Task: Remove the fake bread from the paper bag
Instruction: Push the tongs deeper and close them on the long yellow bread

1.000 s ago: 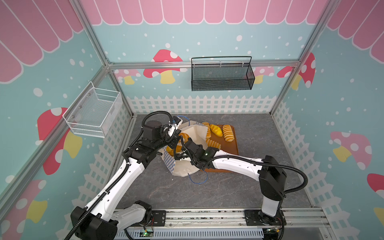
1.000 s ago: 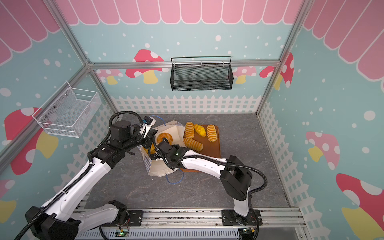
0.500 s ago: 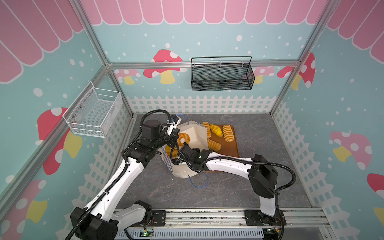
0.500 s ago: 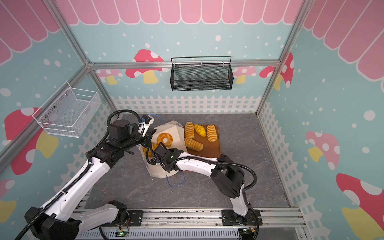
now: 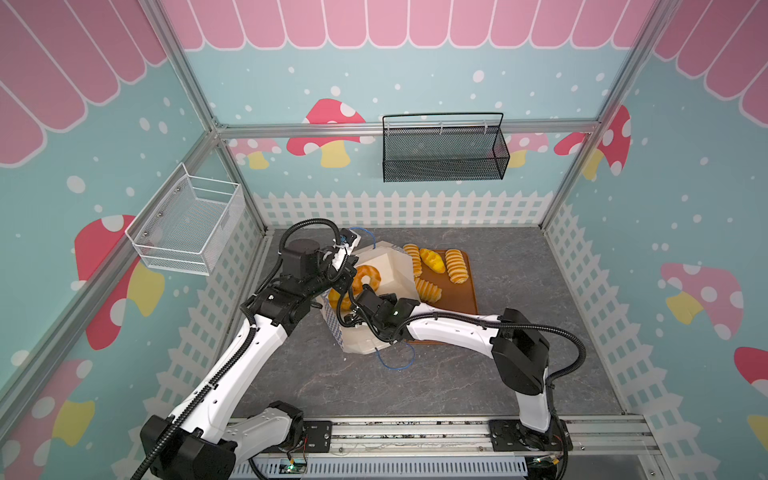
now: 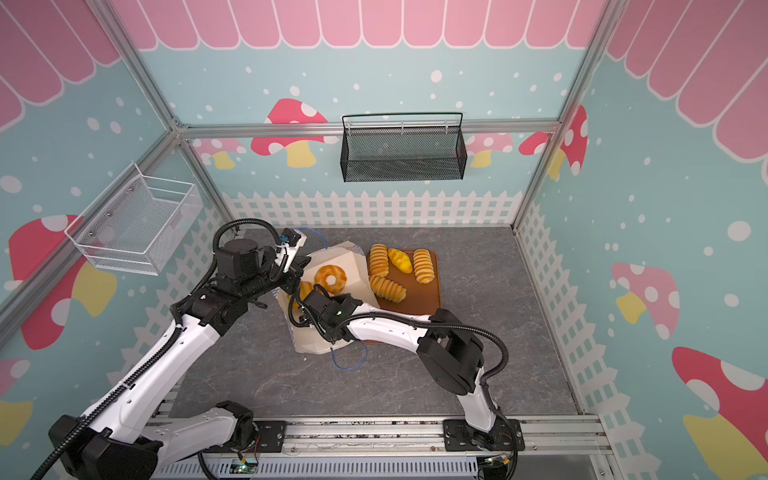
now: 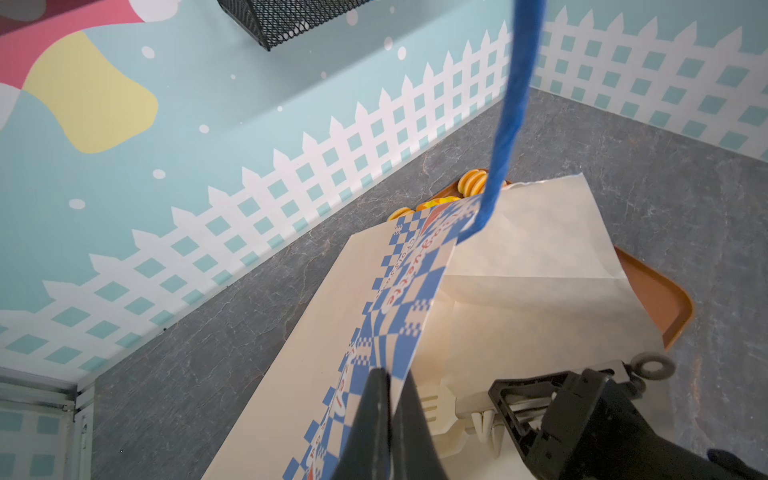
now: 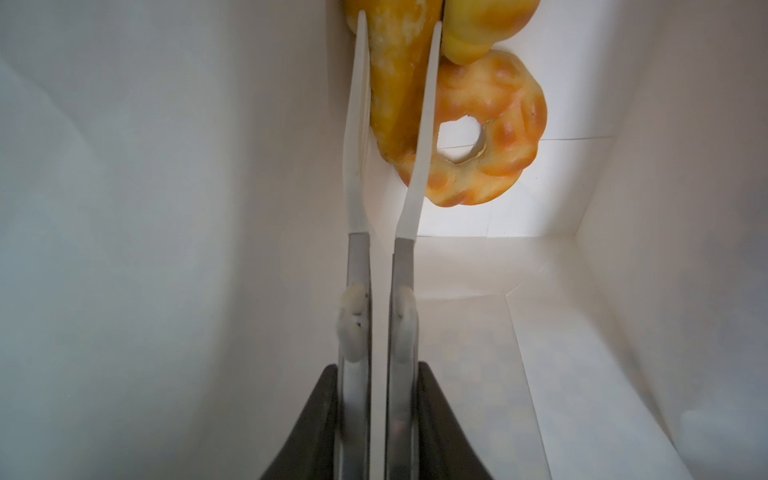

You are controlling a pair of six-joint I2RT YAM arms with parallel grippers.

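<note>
The cream paper bag (image 5: 390, 266) (image 6: 349, 266) lies on the grey table with its mouth held up. My left gripper (image 7: 392, 374) (image 5: 347, 274) is shut on its blue-checkered rim (image 7: 399, 291). My right gripper (image 8: 395, 41) (image 5: 365, 303) reaches inside the bag. Its long white-tipped blades are pressed on both sides of an oblong golden piece of fake bread (image 8: 395, 83). A ring doughnut (image 8: 498, 133) (image 5: 366, 277) (image 6: 330, 278) and another yellow piece (image 8: 482, 25) lie right beside it in the bag.
A brown tray (image 5: 465, 299) right of the bag carries several golden loaves (image 5: 432, 259). A blue cord handle (image 5: 395, 361) trails on the table in front. A black wire basket (image 5: 442, 153) hangs on the back wall, a white mesh basket (image 5: 187, 228) on the left wall.
My right gripper has pushed a little further left into the bag and its blades have closed onto the oblong bread. The left gripper keeps its hold on the rim.
</note>
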